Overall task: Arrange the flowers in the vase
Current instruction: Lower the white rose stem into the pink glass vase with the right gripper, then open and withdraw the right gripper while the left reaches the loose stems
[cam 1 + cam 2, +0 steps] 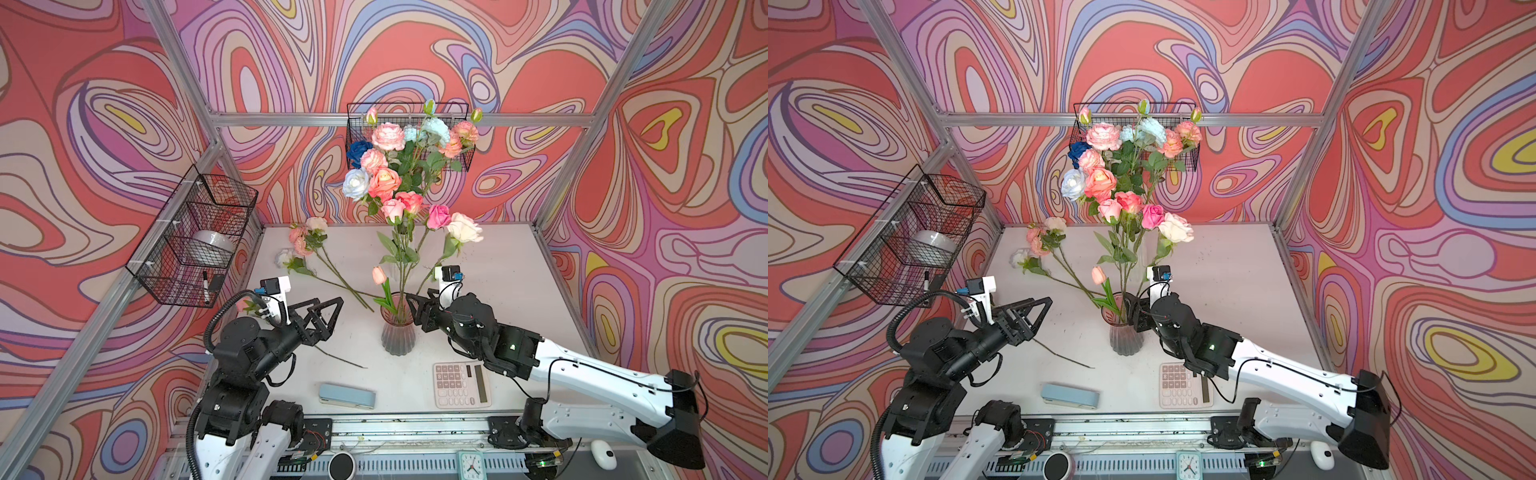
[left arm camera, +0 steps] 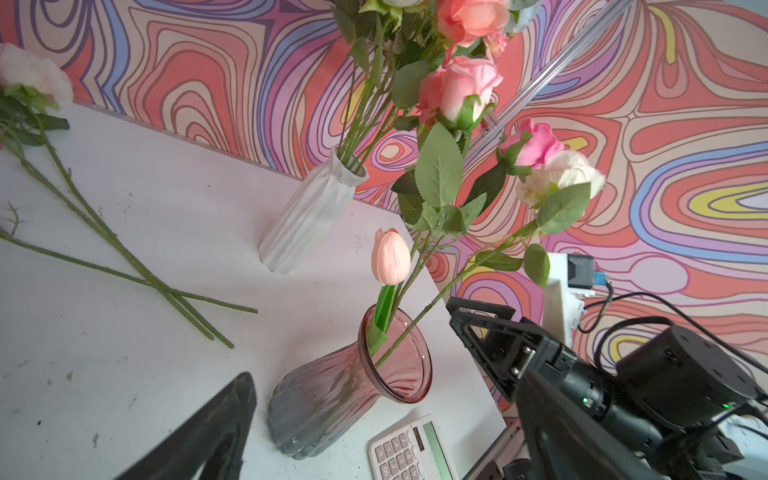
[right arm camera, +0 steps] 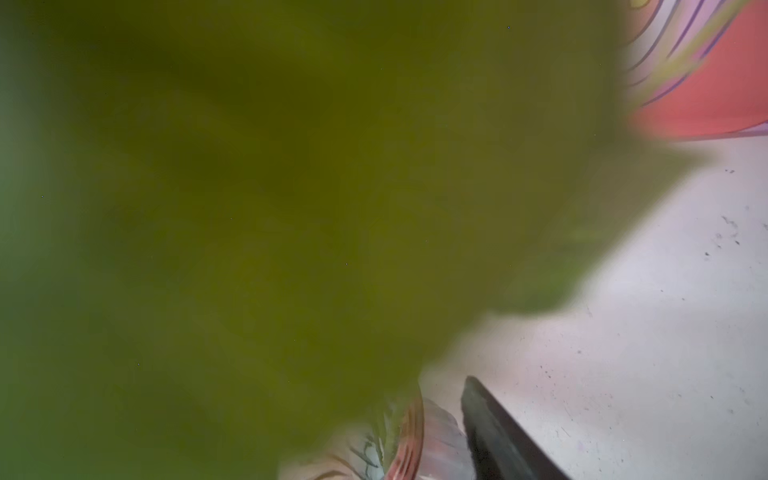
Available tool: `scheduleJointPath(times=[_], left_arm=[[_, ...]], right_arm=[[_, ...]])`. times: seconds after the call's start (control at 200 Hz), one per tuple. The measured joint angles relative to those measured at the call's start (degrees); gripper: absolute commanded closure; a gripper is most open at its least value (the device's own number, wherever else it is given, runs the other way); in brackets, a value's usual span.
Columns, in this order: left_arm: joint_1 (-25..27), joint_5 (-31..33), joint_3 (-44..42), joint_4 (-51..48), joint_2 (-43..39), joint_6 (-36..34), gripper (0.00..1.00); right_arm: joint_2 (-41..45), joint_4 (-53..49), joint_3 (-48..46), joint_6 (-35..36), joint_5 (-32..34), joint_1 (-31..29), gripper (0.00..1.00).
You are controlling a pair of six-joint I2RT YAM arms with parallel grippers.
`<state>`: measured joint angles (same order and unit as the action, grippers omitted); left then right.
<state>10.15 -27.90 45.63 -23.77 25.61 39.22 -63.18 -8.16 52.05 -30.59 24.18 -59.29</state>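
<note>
The vase is ribbed pink-and-grey glass standing mid-table, also seen in the left wrist view. It holds several flowers: a peach tulip, pink roses and a cream rose. More flowers lie flat on the table at the back left, and one stem lies under my left arm. My right gripper is at the vase's rim beside the cream rose's stem, open. In the right wrist view a green leaf blocks nearly everything; one finger shows. My left gripper hangs open and empty left of the vase.
A white vase with a tall bouquet stands behind the glass one. A calculator and a pale blue stapler lie near the front edge. Wire baskets hang on the left wall and back wall.
</note>
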Motion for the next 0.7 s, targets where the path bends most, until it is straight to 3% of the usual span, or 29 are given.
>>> scheduleJointPath(times=[0.466, 0.601, 0.701], left_arm=[[0.00, 10.05, -5.97, -0.96, 11.87, 4.55, 0.03], [-0.13, 15.19, -5.99, -0.33, 18.43, 6.14, 0.16], [-0.98, 18.38, -6.45, 1.84, 24.28, 7.78, 0.31]], right_arm=[[13.53, -2.97, -9.25, 0.28, -7.76, -0.02, 0.23], [17.20, -2.51, -11.13, 1.53, -10.19, -0.02, 0.27], [18.69, -2.10, -12.07, 2.08, -11.28, -0.02, 0.31]])
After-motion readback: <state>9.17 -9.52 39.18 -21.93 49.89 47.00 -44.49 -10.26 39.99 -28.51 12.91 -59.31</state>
